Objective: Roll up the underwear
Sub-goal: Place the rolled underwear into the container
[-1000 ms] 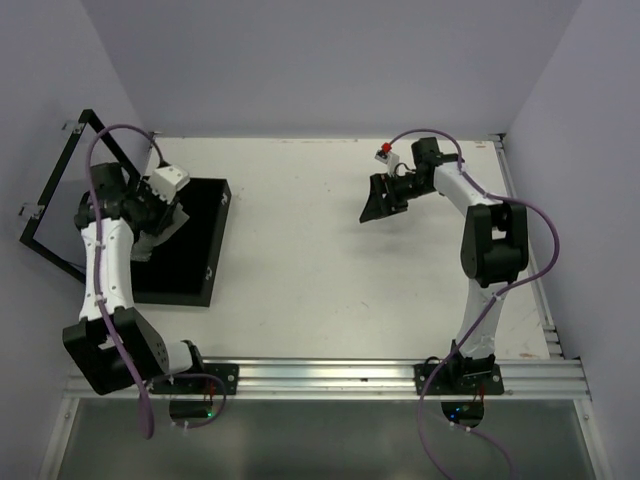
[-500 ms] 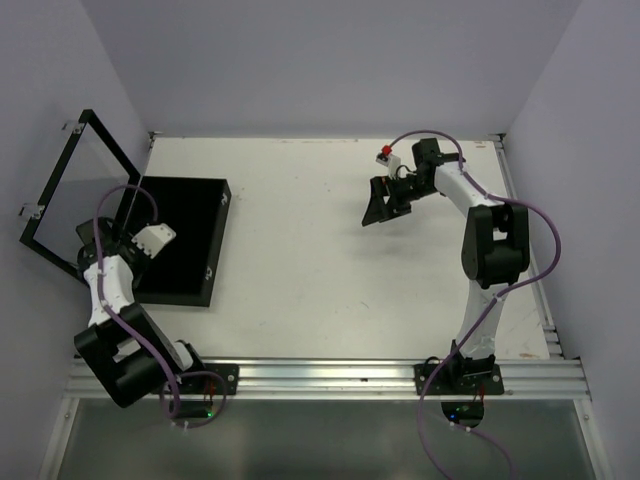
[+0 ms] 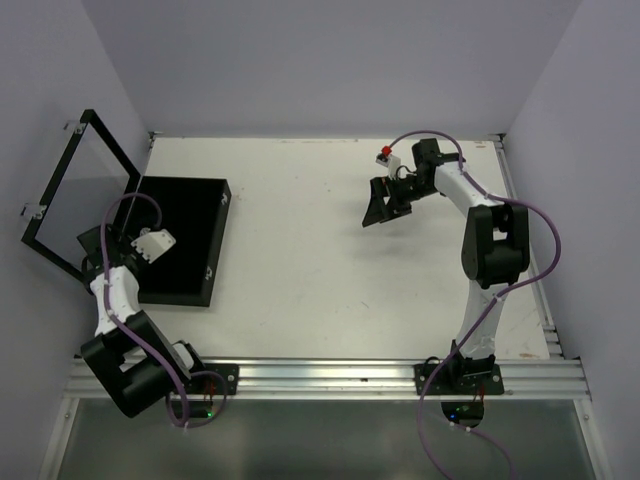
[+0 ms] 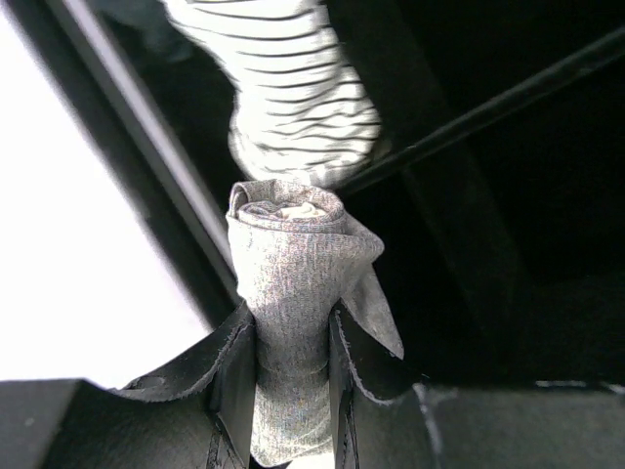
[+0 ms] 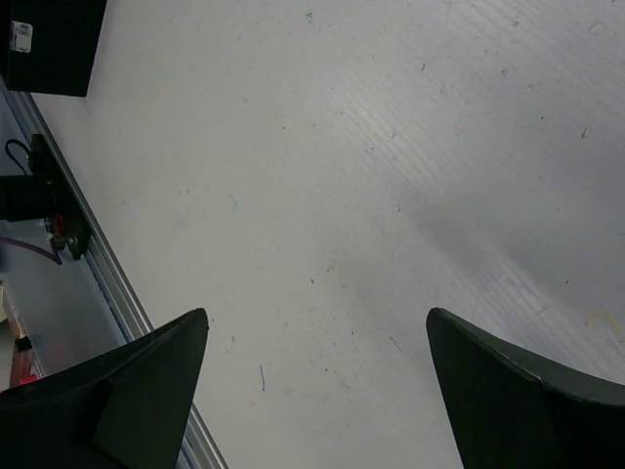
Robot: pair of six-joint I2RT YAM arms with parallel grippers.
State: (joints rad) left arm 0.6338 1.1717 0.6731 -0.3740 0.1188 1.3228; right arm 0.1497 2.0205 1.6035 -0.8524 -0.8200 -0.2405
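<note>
Left jaws: we see the left gripper (image 4: 291, 342) clenched on the underwear (image 4: 288, 264), one finger pressed flat against each side of it.
Held item: a tight heather grey roll, standing upright between the fingers. Its coiled end points away from the wrist and a loose corner hangs off its right side.
Just beyond the roll: a striped cloth (image 4: 293, 88), white with thin dark lines, lies against the dark inside of the black box (image 3: 190, 215).
Left arm: the left arm (image 3: 110, 295) is folded back by the box's near left corner, below the raised lid (image 3: 112, 145). From above we cannot make out the roll.
Change on the left: a second ago this arm reached out over the middle of the box. Now it is drawn in towards its base.
Right jaws: the right gripper (image 5: 312, 391) is released, fingers spread wide with only bare table (image 3: 300, 250) between them.
Right arm: the right arm (image 3: 490, 250) hangs over the far right of the table, well apart from the box.
Change on the right: we see almost none, and the arm sits where it was.
</note>
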